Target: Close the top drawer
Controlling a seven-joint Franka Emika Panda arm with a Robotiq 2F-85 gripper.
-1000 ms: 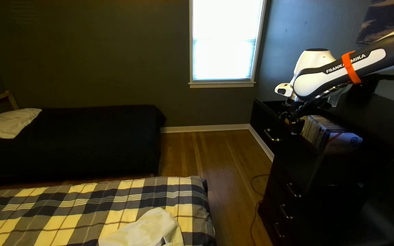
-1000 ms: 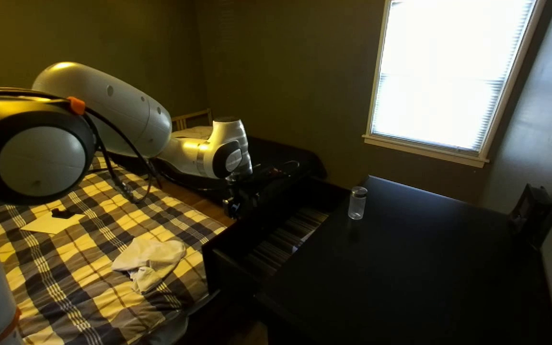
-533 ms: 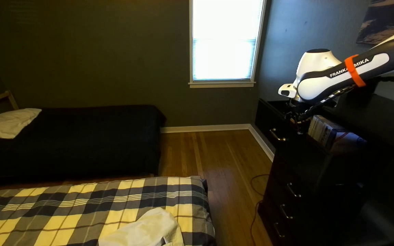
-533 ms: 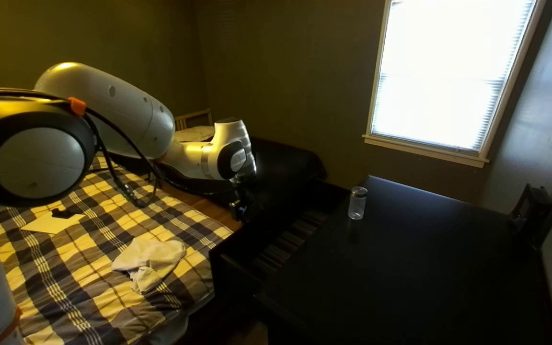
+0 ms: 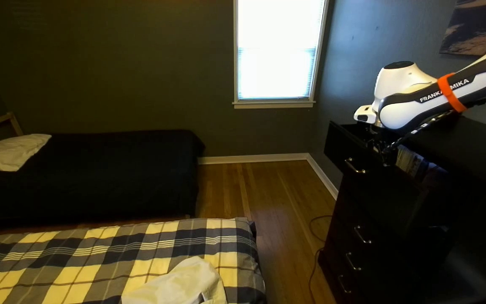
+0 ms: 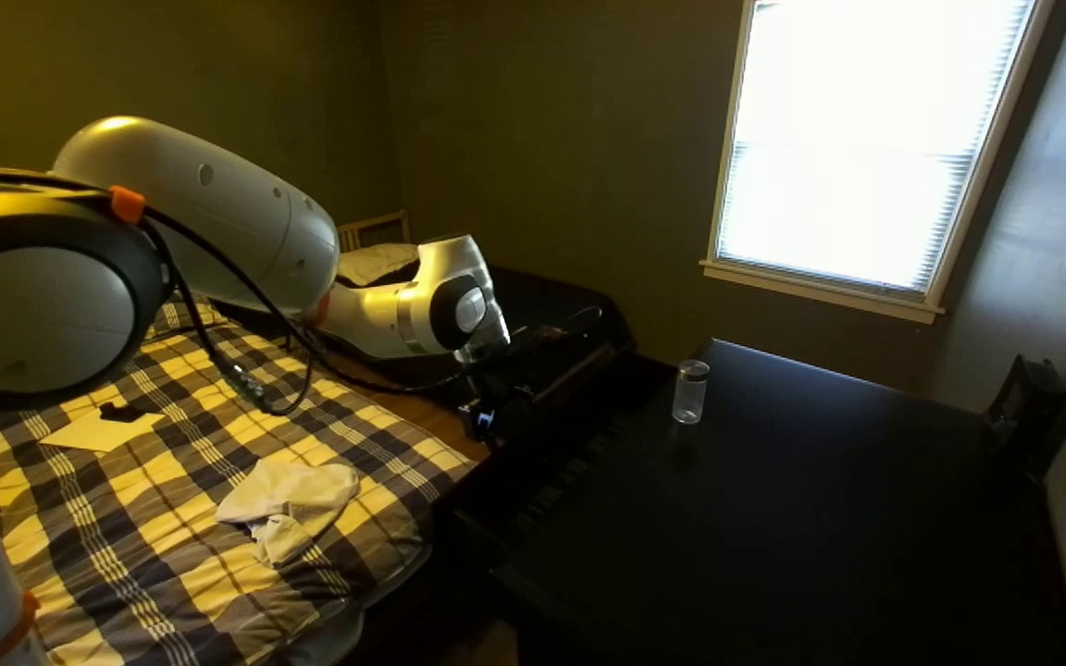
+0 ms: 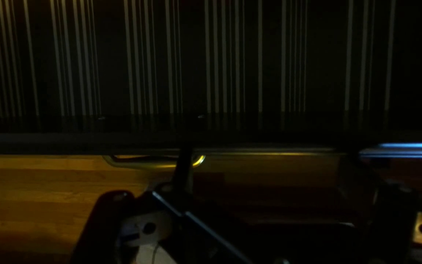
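Jutting partly from dresser [image 5: 378, 270] in both exterior views: drawer [image 5: 373, 181], its front toward plaid bed [image 5: 112, 257], strip of floor [image 5: 287, 223] between giving us room for moving. Jar [image 6: 689, 393] stands on dresser top near drawer-side edge. Wrist view: drawer spreads toward 12 o'clock; long axis follows front edge [image 7: 68, 145], 9 to 3 o'clock; front points to 6, handle [image 7: 148, 164] just outside edge at 8. We see gripper [image 7: 268, 152] at that edge, jaws wide apart, holding nothing; whether fingertips [image 7: 184, 165] touch drawer, we cannot tell.
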